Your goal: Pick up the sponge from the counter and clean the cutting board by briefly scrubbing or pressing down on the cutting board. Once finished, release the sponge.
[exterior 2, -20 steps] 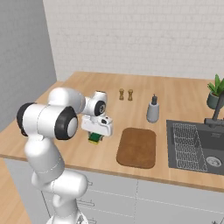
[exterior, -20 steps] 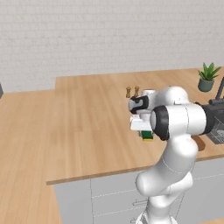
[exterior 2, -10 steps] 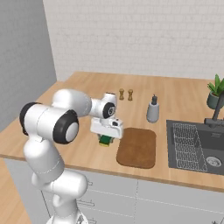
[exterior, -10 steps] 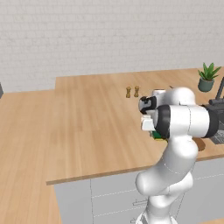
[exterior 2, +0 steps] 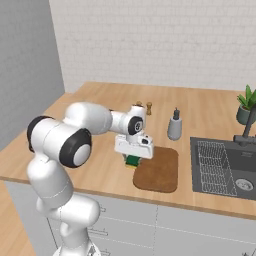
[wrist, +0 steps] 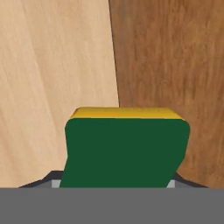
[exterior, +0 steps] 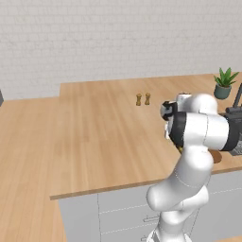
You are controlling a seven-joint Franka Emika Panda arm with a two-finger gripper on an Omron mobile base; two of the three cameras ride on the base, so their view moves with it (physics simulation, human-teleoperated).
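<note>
My gripper is shut on the sponge, a dark green block with a yellow layer. It hangs low over the left edge of the reddish-brown cutting board. In the hand view the sponge sits between the fingers, green face toward the camera. Below it the cutting board lies on the right and the light counter on the left, the board's edge running under the sponge. Whether the sponge touches the board I cannot tell. In the left base view the arm hides the hand.
Two small shakers stand behind the board, and a grey dispenser bottle stands at its far right corner. The dark sink with a faucet lies right of the board. A potted plant stands at the back right.
The arm has swung right with the sponge in its grip, from over the bare counter to the left edge of the cutting board.
</note>
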